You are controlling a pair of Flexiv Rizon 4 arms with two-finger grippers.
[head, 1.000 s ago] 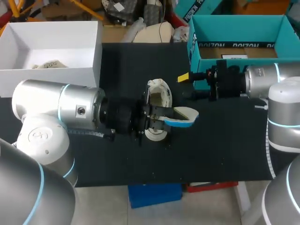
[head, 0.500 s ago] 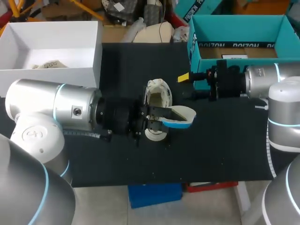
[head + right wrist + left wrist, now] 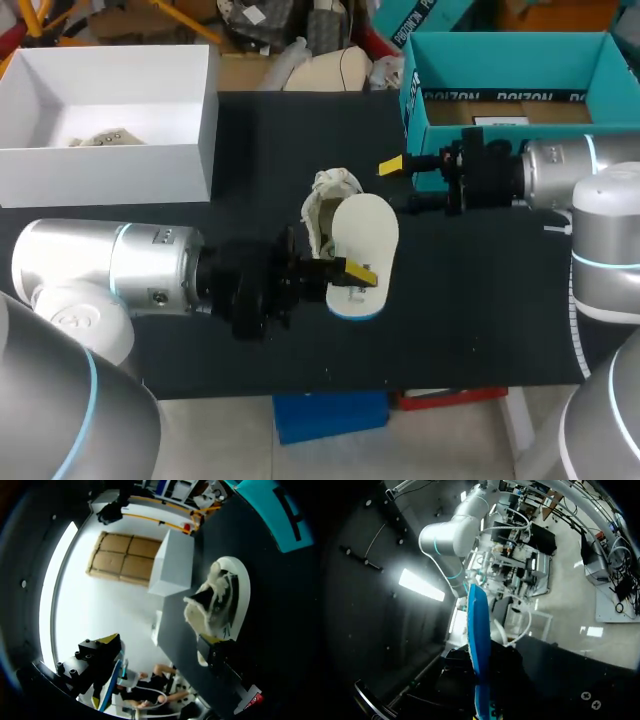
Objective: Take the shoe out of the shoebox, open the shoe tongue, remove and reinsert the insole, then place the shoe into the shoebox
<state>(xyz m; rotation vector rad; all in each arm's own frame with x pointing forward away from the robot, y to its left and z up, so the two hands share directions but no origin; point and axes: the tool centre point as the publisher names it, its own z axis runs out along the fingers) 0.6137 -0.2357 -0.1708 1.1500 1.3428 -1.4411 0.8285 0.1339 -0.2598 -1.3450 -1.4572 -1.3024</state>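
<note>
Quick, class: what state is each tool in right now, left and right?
Left tool: closed on the insole.
Right tool: open, holding nothing.

insole [image 3: 363, 243] in left hand [image 3: 352, 272]

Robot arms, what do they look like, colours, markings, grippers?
The left arm and right arm are fat silver-grey cylinders with thin light-blue rings at the joints, ending in black wrists. The left gripper and right gripper are black with yellow fingertips.

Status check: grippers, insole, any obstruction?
Left gripper shut on insole, held out over the shoe. Right gripper open, empty, near shoebox. Nothing blocking the shoe.
</note>
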